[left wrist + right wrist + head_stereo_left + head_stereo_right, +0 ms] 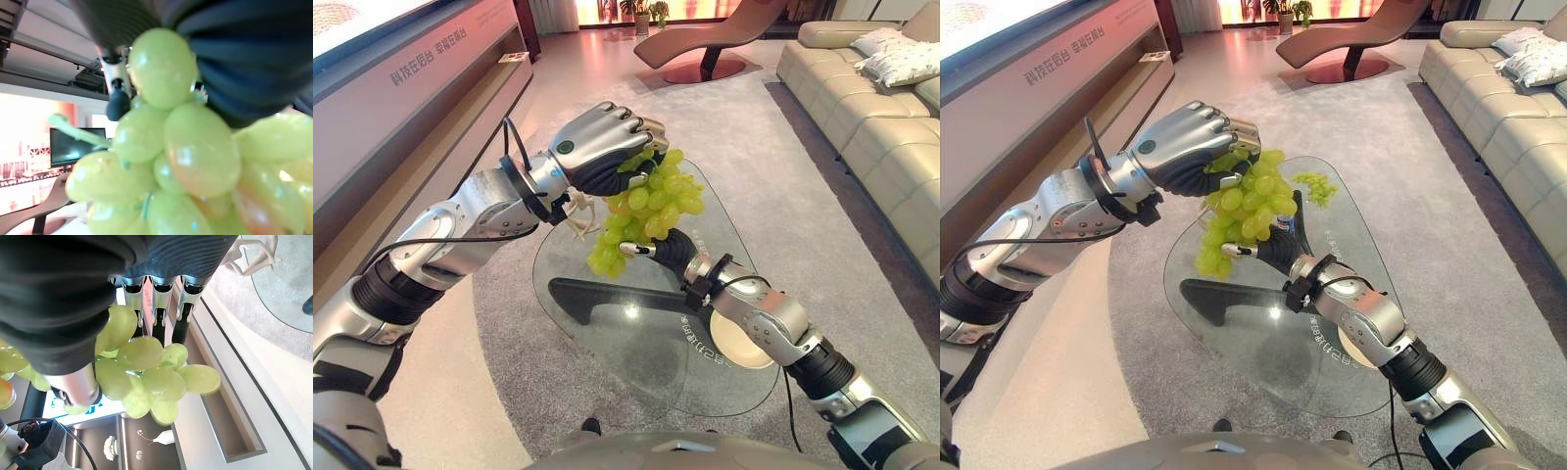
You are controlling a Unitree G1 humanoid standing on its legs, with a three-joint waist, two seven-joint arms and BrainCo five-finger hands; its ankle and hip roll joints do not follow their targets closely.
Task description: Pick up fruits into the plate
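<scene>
From the left eye view, the left robot hand [603,145] is raised over the far-left part of the glass worktop [607,338], its fingers curled round the top of a bunch of green grapes [646,208] that hangs with its long axis running down and toward the near left. The right robot hand [672,251] reaches in from the near right, just beneath the bunch and touching its lower berries; the cream plate [740,339] lies on the worktop to the near right, partly covered by the right forearm. So the plate sits down and to the right of the held fruit, and I judge the carry must go that way, over the right arm. In the right eye view the same hold shows, and a second, smaller bunch of grapes [1315,187] rests on the far side of the worktop, apart from both hands. The left wrist view gives the berries pressed close against the dark cover, with one fingertip [118,104] beside them. The right wrist view shows the right hand's fingers [157,318] and thumb still closing around a small cluster of the berries, so only the left hand has the bunch so far; the right one is nearer the plate.
</scene>
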